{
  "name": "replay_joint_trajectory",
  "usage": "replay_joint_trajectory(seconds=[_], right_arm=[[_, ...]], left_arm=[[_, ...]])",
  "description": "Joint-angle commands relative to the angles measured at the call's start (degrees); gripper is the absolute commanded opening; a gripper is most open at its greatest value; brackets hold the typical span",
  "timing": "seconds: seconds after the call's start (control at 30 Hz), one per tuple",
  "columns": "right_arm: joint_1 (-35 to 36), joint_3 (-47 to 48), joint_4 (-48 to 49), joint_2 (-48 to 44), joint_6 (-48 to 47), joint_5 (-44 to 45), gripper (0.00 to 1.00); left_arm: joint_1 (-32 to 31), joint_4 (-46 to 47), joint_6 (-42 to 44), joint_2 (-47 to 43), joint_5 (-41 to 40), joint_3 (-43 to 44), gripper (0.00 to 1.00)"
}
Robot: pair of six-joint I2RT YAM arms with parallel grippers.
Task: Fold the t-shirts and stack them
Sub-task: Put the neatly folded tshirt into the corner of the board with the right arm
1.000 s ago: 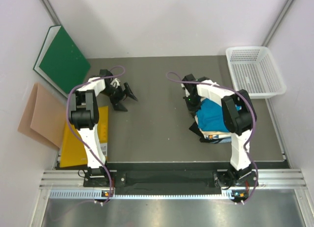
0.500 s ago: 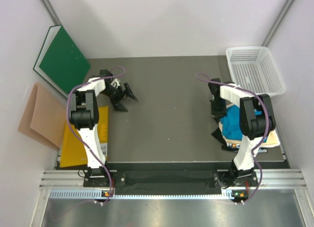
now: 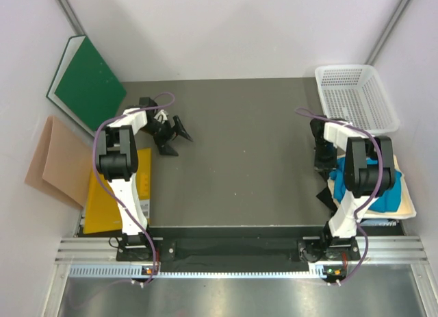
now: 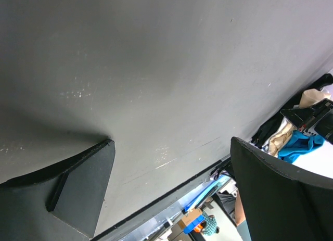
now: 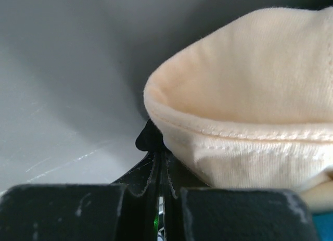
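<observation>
The right arm has swung from the middle-right of the worktop (image 3: 239, 166) out to its right edge, below the white basket (image 3: 356, 98). Its gripper (image 5: 159, 156), pinched on the black cloth under the cream t-shirt (image 3: 408, 205), has dragged it along with the teal t-shirt (image 3: 389, 196) lying on it. The cream one now reaches past the worktop's right edge.

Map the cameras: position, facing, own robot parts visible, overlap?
Top external: above and behind, looking down on the table; left arm, right arm whole, left gripper open.
Left wrist: low, looking across the table between its own fingers toward the teal t-shirt.
Right wrist: close on right gripper, shut on black cloth beside the cream t-shirt hem.
Shared: teal t-shirt in top external and left wrist; cream t-shirt in all three.
</observation>
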Motion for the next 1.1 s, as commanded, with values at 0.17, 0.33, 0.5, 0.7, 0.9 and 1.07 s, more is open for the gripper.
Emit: replay_joint_trajectory(seconds=[0.17,0.33,0.5,0.7,0.9,1.07], right_arm=[[10.1,7.6,4.0,-14.3,-7.5,-2.7,0.97],[14.6,10.3,15.6,-15.5,-7.6,-11.7,1.0],[18.7,17.8,20.8,-6.1,-6.3,-15.8,1.0],[23.3,29.9,26.2,5.8,-6.6,-19.6,1.0],[24.9,39.9,26.8,12.8,-7.9,-21.0,1.0],[24.8,40.1,26.7,13.1,-9.4,-20.4,1.0]], left_arm=[[-0.9,3.5,3.5,-0.5,-7.4,-1.9,0.99],[-0.9,3.8,4.2,-1.7,-8.6,-0.8,0.99],[-1.0,1.9,4.9,-1.2,-9.6,1.6,0.99],[-1.0,-0.3,5.7,-1.5,-13.0,4.4,0.99],[-1.5,-4.1,8.5,-1.2,-23.3,10.3,0.99],[-1.5,-2.3,9.9,-3.1,-24.7,10.2,0.99]])
